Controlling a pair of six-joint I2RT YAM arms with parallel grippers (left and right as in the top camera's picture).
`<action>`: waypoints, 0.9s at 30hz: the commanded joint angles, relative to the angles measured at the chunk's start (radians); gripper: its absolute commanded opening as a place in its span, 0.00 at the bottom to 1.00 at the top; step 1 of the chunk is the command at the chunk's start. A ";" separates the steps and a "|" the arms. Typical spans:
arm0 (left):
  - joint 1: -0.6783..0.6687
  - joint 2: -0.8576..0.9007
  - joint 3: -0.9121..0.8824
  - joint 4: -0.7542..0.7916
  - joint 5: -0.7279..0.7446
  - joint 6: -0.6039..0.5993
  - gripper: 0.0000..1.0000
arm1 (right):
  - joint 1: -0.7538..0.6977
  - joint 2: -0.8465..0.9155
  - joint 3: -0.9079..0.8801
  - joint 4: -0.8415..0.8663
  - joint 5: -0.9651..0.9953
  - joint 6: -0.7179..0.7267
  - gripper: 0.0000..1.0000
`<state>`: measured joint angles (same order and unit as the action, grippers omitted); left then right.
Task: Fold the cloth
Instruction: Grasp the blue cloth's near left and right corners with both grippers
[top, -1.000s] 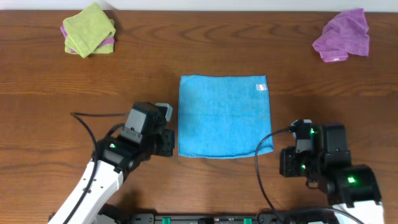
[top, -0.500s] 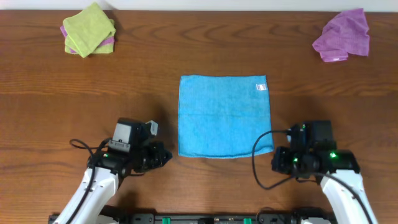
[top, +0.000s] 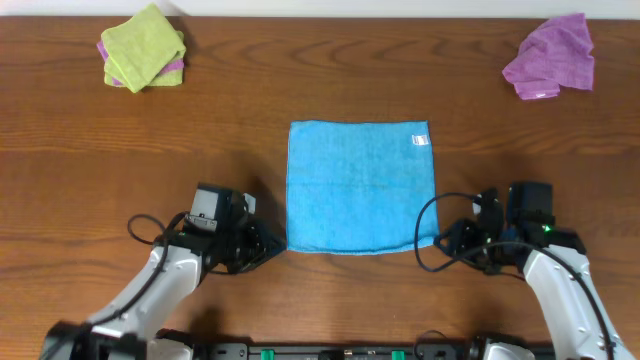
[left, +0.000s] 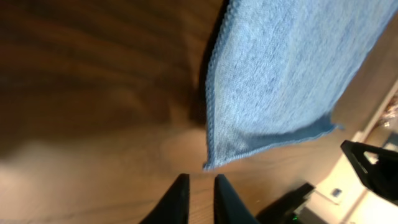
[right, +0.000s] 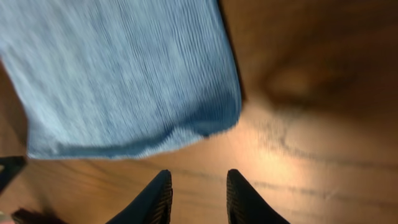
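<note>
Shifted since a second ago: both arms, now aimed inward at the near corners of the cloth (top: 362, 188).

- Cloth: blue, lying flat mid-table (top: 320, 90), with a white tag (top: 421, 140) at its far right corner.
- Left gripper (left: 199, 200): just short of the near-left corner. Fingers parted by a narrow gap, nothing between them.
- Right gripper (right: 198, 196): just short of the near-right corner. Fingers spread wider, empty.
- Fingertips possibly clear of the wood; hard to tell.
- Green cloth (top: 143, 47) at far left and purple cloth (top: 550, 57) at far right, both well apart from the blue one.
</note>
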<state>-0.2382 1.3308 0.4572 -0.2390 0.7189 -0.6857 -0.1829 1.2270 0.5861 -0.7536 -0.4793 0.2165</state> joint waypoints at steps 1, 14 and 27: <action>0.004 0.055 -0.006 0.055 0.069 -0.063 0.18 | -0.040 0.029 -0.004 0.023 -0.055 -0.003 0.29; 0.004 0.152 -0.005 0.192 0.113 -0.142 0.30 | -0.074 0.246 0.043 0.114 -0.157 0.015 0.30; 0.004 0.153 -0.005 0.177 0.138 -0.213 0.30 | -0.121 0.322 0.072 0.063 -0.134 0.016 0.29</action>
<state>-0.2375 1.4719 0.4564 -0.0528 0.8330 -0.8749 -0.2955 1.5208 0.6449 -0.6895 -0.6094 0.2264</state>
